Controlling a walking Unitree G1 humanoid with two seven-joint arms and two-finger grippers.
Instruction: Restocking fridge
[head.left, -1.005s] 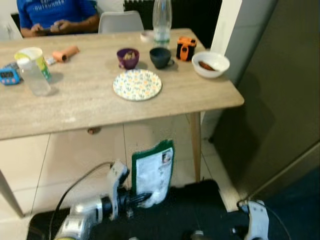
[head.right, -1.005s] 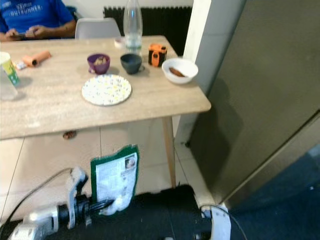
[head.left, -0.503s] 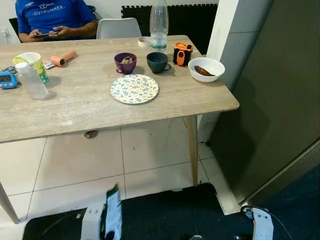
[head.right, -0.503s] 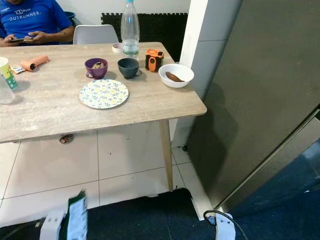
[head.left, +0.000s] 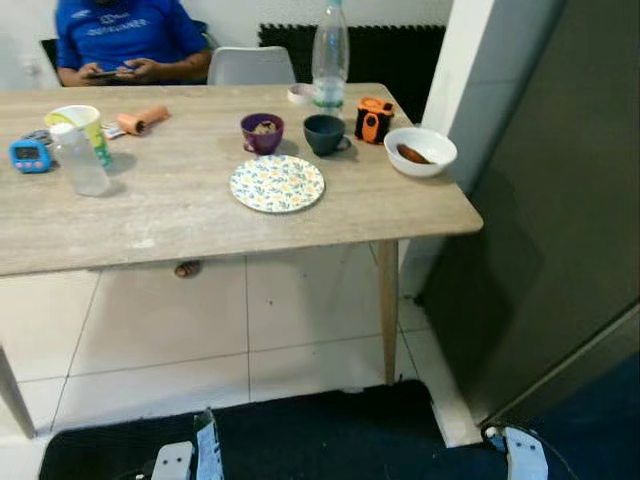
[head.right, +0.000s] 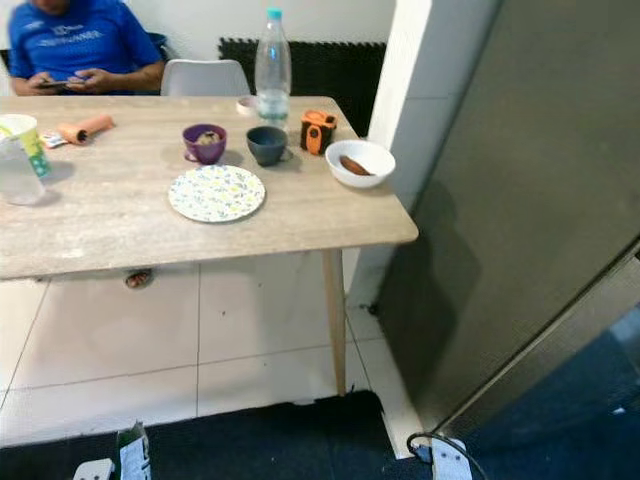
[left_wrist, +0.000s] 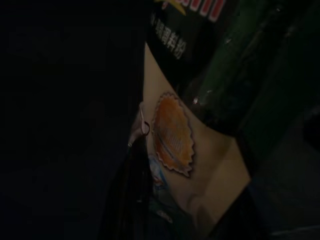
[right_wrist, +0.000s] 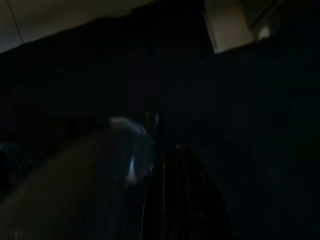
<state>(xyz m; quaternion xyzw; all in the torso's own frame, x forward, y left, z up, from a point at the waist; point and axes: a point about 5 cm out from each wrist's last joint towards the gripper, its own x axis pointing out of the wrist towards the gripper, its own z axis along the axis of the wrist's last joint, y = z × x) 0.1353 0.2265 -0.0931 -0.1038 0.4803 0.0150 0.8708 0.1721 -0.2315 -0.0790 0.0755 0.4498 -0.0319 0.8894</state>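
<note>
The left gripper (left_wrist: 142, 150) is gripping a green food pouch (left_wrist: 200, 115), its jaws closed on the pouch's lower edge as far as the dark left wrist view is letting me judge. In the left eye view the pouch's top edge (head.left: 207, 452) is poking up at the bottom left of the frame, low beside the robot's body.

To do this step well, I judge the robot should be keeping a firm pinch while carrying the soft pouch toward the grey fridge door (head.left: 560, 200) filling the right of the frame, holding it clear of the table (head.left: 200, 210) at upper left.

The wrist view is showing the pouch's printed face, with an orange seal and lettering, which the head views are missing. The head views are giving the room: table, plate (head.left: 277, 183), person seated at the top left (head.left: 130, 40).

The right gripper (right_wrist: 175, 195) is hanging in shade; whether its jaws are open I cannot tell
</note>
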